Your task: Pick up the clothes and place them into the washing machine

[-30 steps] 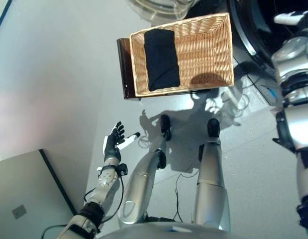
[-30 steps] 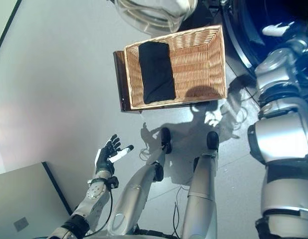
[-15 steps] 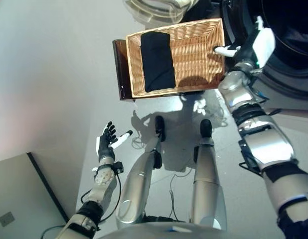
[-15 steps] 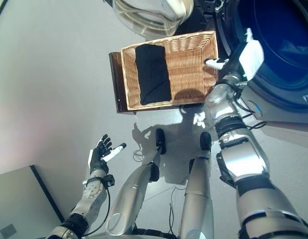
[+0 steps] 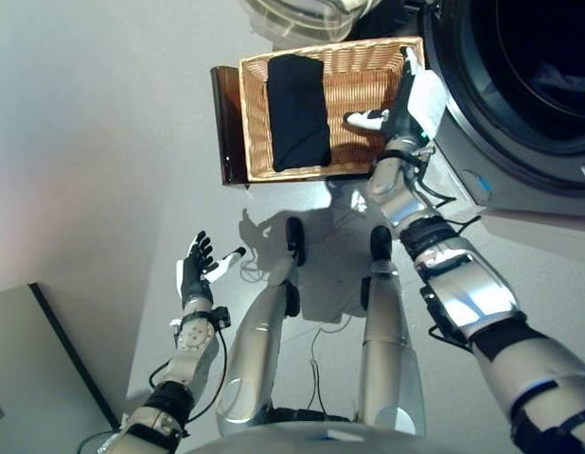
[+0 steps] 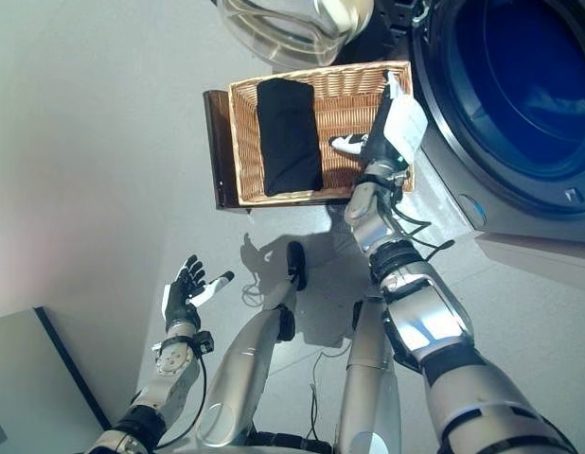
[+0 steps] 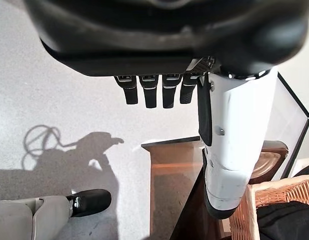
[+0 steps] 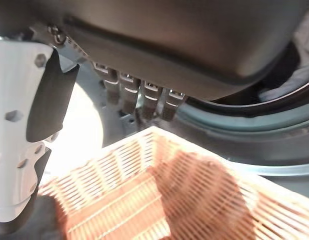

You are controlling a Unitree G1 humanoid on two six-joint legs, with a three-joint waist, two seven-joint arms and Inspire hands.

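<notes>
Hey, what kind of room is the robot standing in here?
Probably a laundry area: a front-loading washing machine with its door open, a wicker basket beside it, and a folded black garment inside the basket.

Folded cloth (image 5: pixel 299 112): black, plain. Basket (image 5: pixel 368 80): tan woven wicker. Stand (image 5: pixel 226 128) beneath: dark reddish-brown. Floor (image 5: pixel 103 170): pale grey. Washing machine (image 5: pixel 520 113): grey, dark drum.

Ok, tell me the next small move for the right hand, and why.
Probably move the right hand across the wicker basket toward the folded black garment and lower onto it. The hand is open and empty above the basket's bare side; the garment lies on the opposite side.
</notes>
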